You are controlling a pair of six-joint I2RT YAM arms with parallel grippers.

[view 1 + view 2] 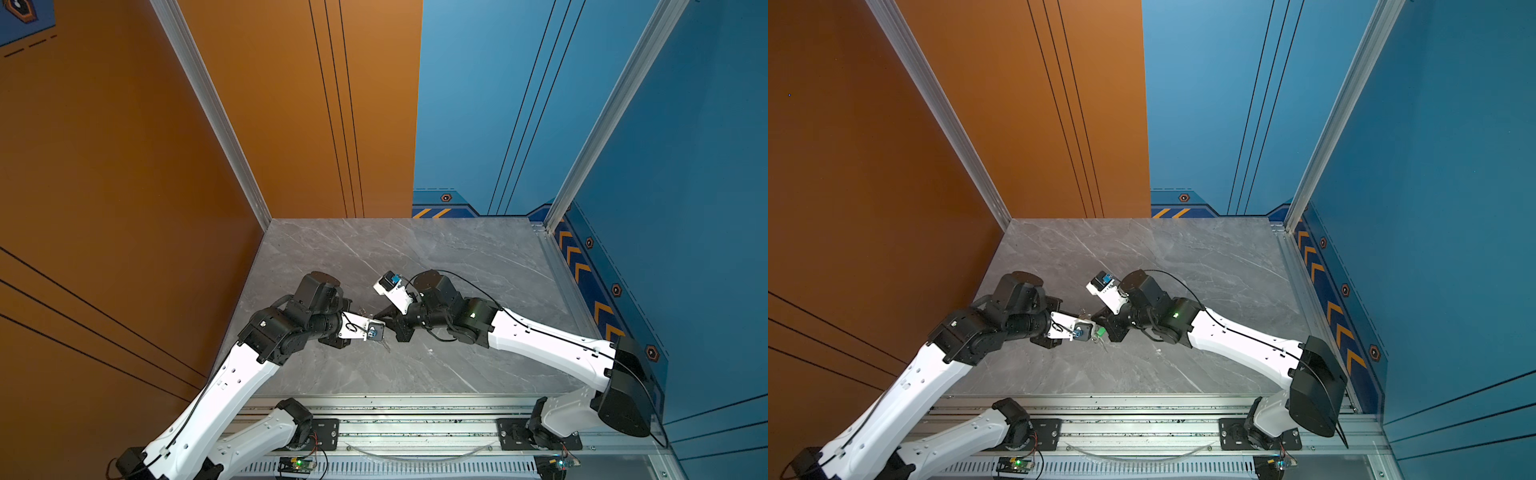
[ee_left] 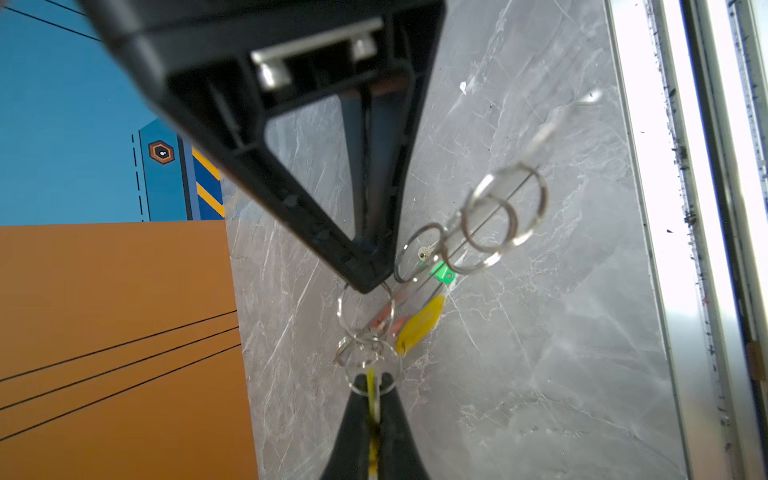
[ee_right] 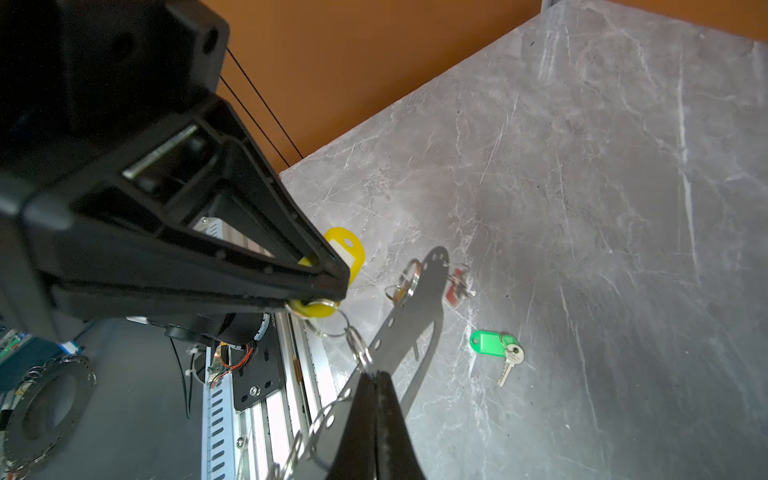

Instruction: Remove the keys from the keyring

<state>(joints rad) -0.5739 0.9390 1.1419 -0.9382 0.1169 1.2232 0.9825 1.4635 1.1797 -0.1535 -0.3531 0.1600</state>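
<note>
Green-tagged key lying free on table: one apparently off. Left claw clenching yellow tag. Right claw gripping keyring, holding it above table between arms. Yellow likely being worked off; red tag attachment unclear.

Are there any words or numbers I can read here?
No readable text anywhere.
Small silver key beside the green plastic tag: stamped marks, too small to read.
White label on a yellow plastic tag: what shows looks blank.
Orange hexagon badge on the blue wall: picture only, no letters.
</note>
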